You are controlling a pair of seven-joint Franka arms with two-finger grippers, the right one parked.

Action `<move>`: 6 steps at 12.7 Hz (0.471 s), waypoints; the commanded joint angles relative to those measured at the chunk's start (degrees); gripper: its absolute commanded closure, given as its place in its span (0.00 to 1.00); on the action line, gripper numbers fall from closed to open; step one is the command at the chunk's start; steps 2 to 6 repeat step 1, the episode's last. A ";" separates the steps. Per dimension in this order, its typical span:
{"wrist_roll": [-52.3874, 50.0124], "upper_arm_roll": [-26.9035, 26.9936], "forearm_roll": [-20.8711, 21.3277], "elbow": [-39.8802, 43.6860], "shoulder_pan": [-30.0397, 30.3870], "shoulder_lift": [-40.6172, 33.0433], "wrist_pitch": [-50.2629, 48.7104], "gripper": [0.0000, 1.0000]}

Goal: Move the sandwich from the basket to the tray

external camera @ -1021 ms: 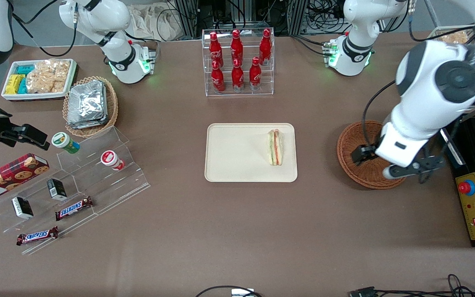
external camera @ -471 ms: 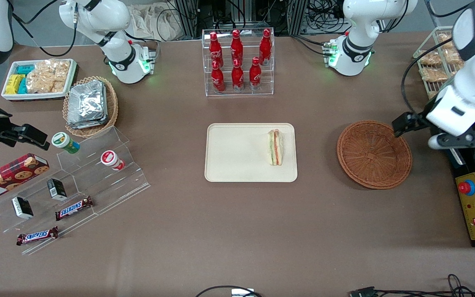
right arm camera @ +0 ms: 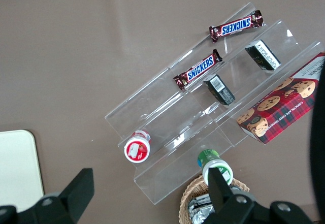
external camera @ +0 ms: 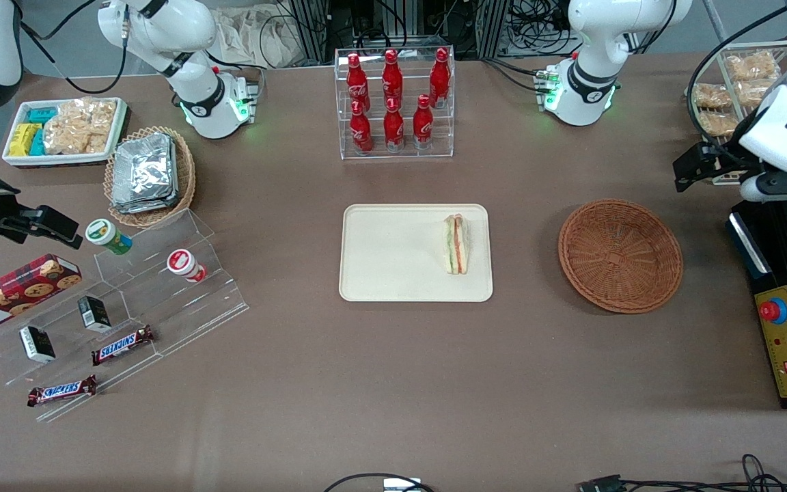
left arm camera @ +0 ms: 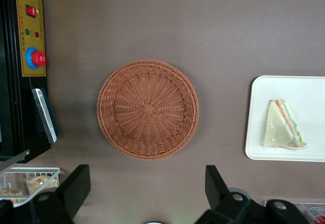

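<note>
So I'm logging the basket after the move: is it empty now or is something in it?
Empty: the basket shows only bare weave. The sandwich lies on the tray; the open gripper hangs above the table beside the basket.

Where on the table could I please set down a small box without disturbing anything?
Bare table lies between the tray holding the sandwich and the basket, and along part of the strip nearest the camera. The basket itself holds nothing. The display steps are crowded. The open gripper hangs high at the working arm's end.

Sandwich (external camera: 457, 244) on tray (external camera: 387, 273); basket (external camera: 619, 255) beside; tool (left arm camera: 147, 193) above.
</note>
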 commanded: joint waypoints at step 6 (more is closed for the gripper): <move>1.14 0.26 -2.21 -0.84 0.75 -1.13 -0.98 0.00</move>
